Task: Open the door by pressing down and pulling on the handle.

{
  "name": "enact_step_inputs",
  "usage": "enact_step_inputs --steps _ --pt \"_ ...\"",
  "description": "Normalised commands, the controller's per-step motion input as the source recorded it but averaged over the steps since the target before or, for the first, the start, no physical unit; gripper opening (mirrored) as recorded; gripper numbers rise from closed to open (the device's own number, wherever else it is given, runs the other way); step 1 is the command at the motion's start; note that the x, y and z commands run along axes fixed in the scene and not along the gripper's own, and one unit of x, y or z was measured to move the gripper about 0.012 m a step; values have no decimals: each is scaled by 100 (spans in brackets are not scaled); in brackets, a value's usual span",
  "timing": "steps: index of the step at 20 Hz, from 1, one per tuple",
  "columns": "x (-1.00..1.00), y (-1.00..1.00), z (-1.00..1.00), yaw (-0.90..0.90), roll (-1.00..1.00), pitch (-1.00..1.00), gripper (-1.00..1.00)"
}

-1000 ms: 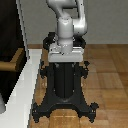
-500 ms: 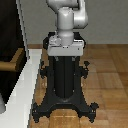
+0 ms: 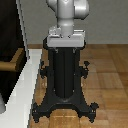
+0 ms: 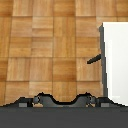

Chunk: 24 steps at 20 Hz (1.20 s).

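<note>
Exterior view: the door (image 3: 9,35), a dark panel set in a white frame (image 3: 22,22), stands at the exterior view's left, beside the robot. The handle (image 3: 11,62), a tan bar, sticks out from the door's lower part, level with the middle of the black pedestal (image 3: 65,75). The grey-white arm (image 3: 69,17) comes down from the upper edge to the wide white hand in front of the pedestal's top, with the jaws' tips just showing under it, set apart. The pedestal's spread feet rest on the wooden floor (image 3: 107,70). In the wrist view, the floor fills most of the picture, with a white slab (image 4: 116,60) at 1 side and a short dark bar (image 4: 94,59) projecting from its edge. The jaws show here at the lower edge; they stand wide apart, with nothing between them.
</note>
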Motion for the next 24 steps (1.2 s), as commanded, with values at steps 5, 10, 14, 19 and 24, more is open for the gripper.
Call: enact_step_inputs --steps 5,10,14,19,24 --pt "0 0 40 0 0 0 100" --pt "0 0 40 0 0 0 100" --pt "0 0 25 0 0 0 100" --pt "0 -20 20 0 0 0 100" --pt "0 -40 0 0 0 0 100"
